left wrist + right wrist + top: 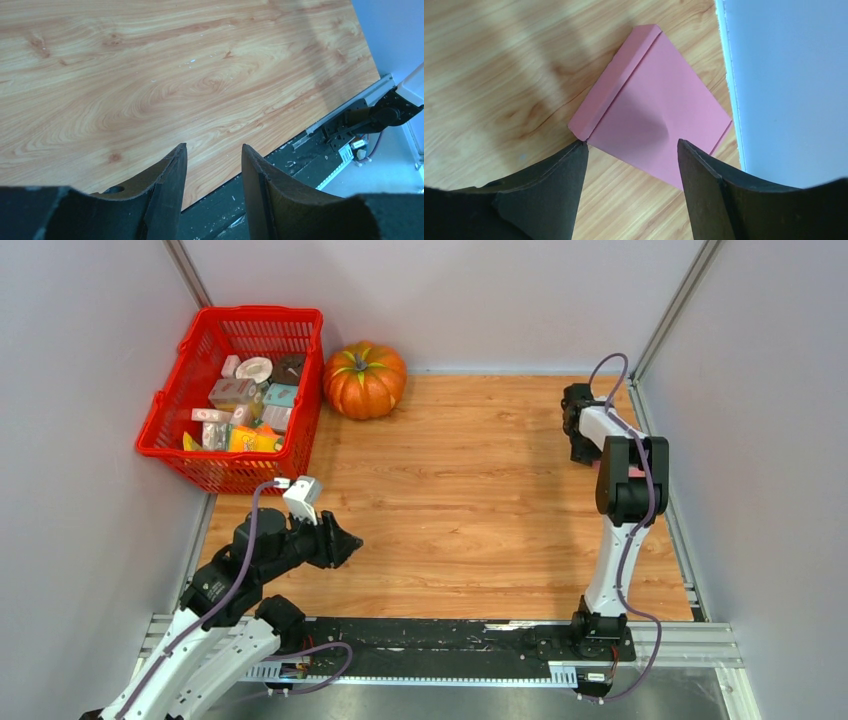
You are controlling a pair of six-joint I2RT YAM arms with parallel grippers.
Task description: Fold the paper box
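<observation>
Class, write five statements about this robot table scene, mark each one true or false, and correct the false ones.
1. The pink paper box lies flat on the wooden table, close to the side wall. True.
2. The left end effector grips the paper box. False: it is open, with only bare table beneath it.
3. The pumpkin sits inside the red basket. False: it stands on the table beside the basket.
4. The right end effector is open over the paper box. True.
5. The red basket is empty. False: it holds several small packaged goods.
</observation>
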